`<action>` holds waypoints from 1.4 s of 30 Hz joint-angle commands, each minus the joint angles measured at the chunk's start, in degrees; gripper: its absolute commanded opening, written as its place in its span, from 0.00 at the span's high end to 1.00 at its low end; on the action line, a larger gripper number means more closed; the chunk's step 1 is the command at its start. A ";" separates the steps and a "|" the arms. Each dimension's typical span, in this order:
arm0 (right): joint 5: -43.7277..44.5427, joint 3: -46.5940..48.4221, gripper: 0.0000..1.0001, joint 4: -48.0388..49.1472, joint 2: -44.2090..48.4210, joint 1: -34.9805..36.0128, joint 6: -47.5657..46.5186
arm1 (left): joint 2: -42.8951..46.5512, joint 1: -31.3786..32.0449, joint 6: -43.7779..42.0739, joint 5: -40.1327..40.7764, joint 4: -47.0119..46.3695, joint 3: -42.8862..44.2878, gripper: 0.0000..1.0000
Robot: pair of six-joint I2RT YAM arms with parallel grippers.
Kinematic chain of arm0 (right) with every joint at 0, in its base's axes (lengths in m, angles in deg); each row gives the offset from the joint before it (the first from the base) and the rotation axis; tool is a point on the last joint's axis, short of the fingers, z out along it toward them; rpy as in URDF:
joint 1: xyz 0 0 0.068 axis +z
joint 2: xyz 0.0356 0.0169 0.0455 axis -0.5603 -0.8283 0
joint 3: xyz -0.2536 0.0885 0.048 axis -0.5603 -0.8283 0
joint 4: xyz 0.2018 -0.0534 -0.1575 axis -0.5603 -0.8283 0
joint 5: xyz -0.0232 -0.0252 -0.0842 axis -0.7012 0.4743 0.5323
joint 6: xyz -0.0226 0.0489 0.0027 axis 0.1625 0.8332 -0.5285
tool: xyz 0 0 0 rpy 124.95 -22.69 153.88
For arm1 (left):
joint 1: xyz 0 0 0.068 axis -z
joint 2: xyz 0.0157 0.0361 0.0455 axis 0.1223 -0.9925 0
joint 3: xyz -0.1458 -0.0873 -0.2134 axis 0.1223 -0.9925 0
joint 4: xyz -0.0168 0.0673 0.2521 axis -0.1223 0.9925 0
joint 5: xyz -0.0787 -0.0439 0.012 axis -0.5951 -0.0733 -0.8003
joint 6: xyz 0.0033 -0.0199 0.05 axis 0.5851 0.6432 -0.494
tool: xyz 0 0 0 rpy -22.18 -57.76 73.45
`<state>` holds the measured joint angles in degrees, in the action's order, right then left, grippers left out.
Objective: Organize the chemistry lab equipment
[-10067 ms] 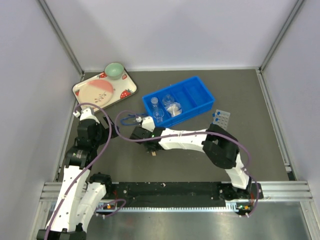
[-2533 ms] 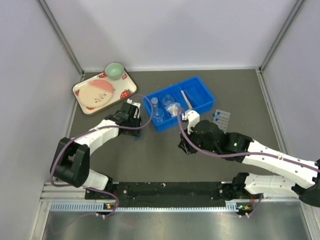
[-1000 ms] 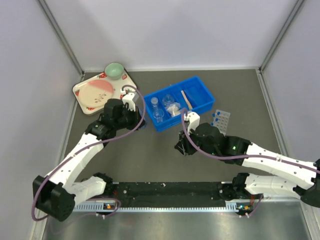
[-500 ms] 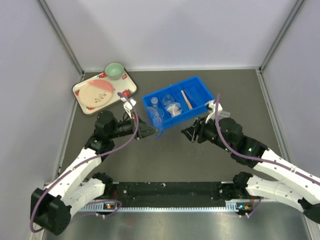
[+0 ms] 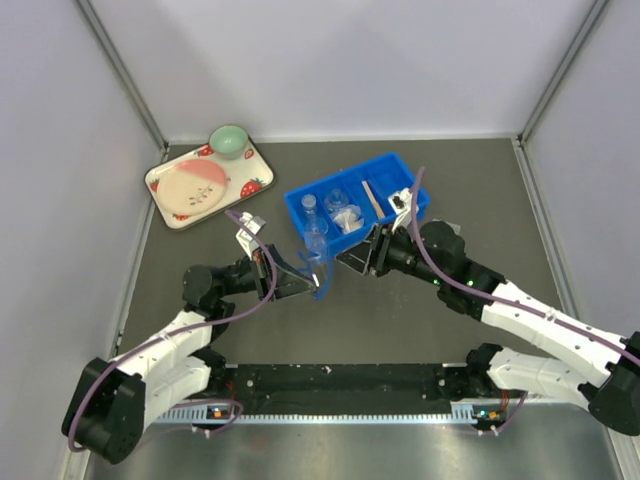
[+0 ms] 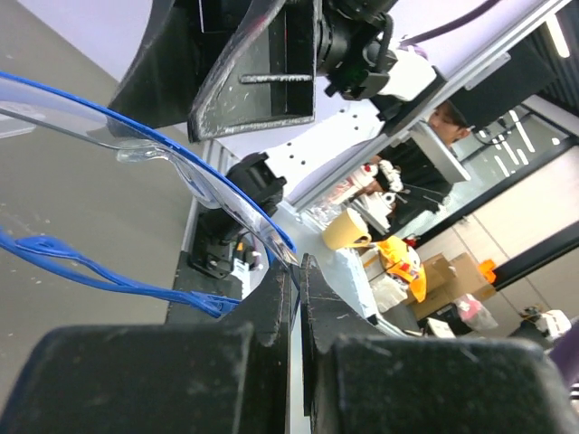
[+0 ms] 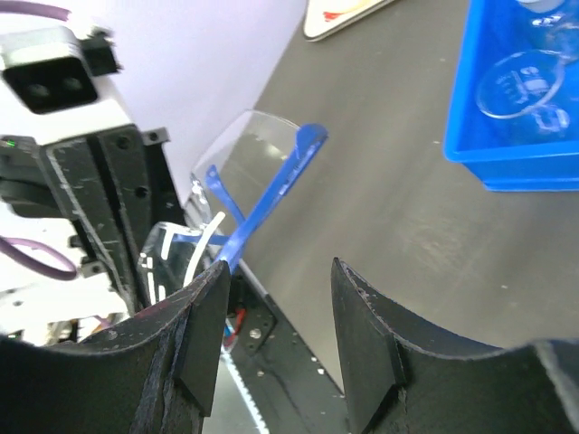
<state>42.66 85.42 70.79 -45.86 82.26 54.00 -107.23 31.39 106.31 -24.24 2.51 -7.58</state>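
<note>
A pair of clear safety glasses (image 5: 316, 268) with blue temple arms hangs in the air in front of the blue bin. My left gripper (image 5: 296, 276) is shut on the edge of the lens (image 6: 172, 167), and a blue temple arm (image 6: 99, 271) trails below. My right gripper (image 5: 352, 259) stands open just right of the glasses. The blue temple arm (image 7: 271, 194) ends beside its left finger (image 7: 194, 334) with nothing between the fingers. Clear flasks (image 5: 316, 231) and a thin wooden stick (image 5: 372, 195) lie in the bin. The tube rack is hidden behind my right arm.
The blue compartment bin (image 5: 400, 170) sits at the middle back, its near corner (image 7: 507, 163) in the right wrist view. A strawberry-print tray (image 5: 165, 185) with a pink plate and green bowl (image 5: 229, 141) stands at the back left. Grey walls close in three sides.
My left gripper has drawn back from the bin and raised the glasses toward the middle. My right gripper has risen to meet them and has opened about halfway.
</note>
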 commanded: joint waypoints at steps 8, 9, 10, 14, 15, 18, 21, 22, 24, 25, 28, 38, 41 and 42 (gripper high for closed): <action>-8.95 2.28 0.52 19.72 -2.81 -0.37 14.30 | 0.10 0.16 8.84 0.14 -24.34 -2.56 1.00; -10.09 2.20 0.52 21.47 -3.34 -0.37 15.10 | 0.10 0.16 8.84 0.05 -24.68 -2.47 1.00; -10.53 2.02 0.53 22.09 -4.12 -0.28 15.72 | 0.28 0.16 8.84 0.14 -24.69 -2.30 1.00; -9.40 1.84 0.54 20.26 -3.26 0.51 15.29 | 1.41 0.16 9.28 0.14 -25.13 -1.68 1.00; -8.09 2.02 0.54 19.30 -2.64 0.59 14.68 | 1.86 0.16 9.19 0.14 -24.87 -1.51 1.00; -4.93 2.55 0.54 14.46 0.78 1.03 12.13 | 3.61 0.16 8.32 0.05 -22.41 -0.80 1.00; -2.99 2.72 0.54 11.03 4.30 1.21 10.72 | 5.46 0.16 7.35 -0.39 -19.42 0.08 1.00; -2.81 2.72 0.53 10.50 4.74 1.30 10.63 | 5.90 0.16 7.09 -0.48 -18.89 0.51 1.00; -3.15 2.73 0.53 10.49 4.75 1.21 11.15 | 6.95 0.16 6.56 -0.39 -17.40 0.87 1.00; -3.50 2.38 0.53 11.19 4.48 1.30 11.68 | 7.22 0.16 6.56 -0.30 -17.31 1.13 1.00; -4.91 2.46 0.53 14.27 1.59 2.00 13.44 | 8.01 0.16 6.47 -0.30 -16.69 1.75 1.00; -6.23 8.70 0.53 18.50 -7.38 7.53 13.62 | 8.80 0.16 6.47 -0.48 -16.51 1.92 1.00; -6.06 9.23 0.53 18.85 -7.65 8.15 13.53 | 8.98 0.16 6.47 -0.39 -16.69 1.49 1.00; -5.97 9.32 0.53 18.85 -7.65 8.24 13.61 | 9.07 0.16 6.47 -0.30 -16.69 1.22 1.00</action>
<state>37.26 91.61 86.59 -53.25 89.45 67.92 -99.34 31.39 113.81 -24.63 -8.77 -7.89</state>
